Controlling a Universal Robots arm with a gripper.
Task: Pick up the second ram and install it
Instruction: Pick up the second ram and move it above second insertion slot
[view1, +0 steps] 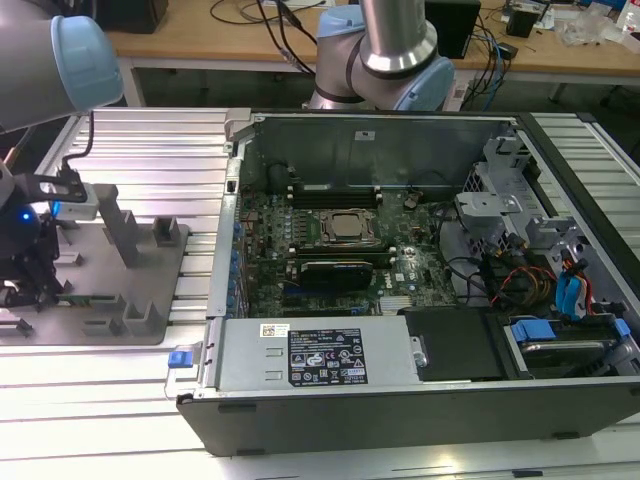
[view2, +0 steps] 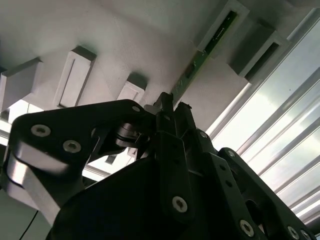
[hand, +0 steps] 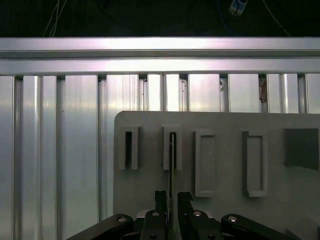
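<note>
The pick-up step is in hand: at the exterior view's left, well apart from the open computer case (view1: 230, 360) on the slatted bench (view1: 150, 150), the pincer (hand: 171, 196) sits low over the grey fixture plate (hand: 220, 120). It straddles the second ram (view2: 197, 63), which stands on edge in its fixture blocks. A sliver of gap shows on either side of the stick in the first wrist view, so I judge the pincer not yet clamped. The grasp seems to call for an even squeeze on the stick's flat faces and a straight pull, so the thin board does not bind or bend.
</note>
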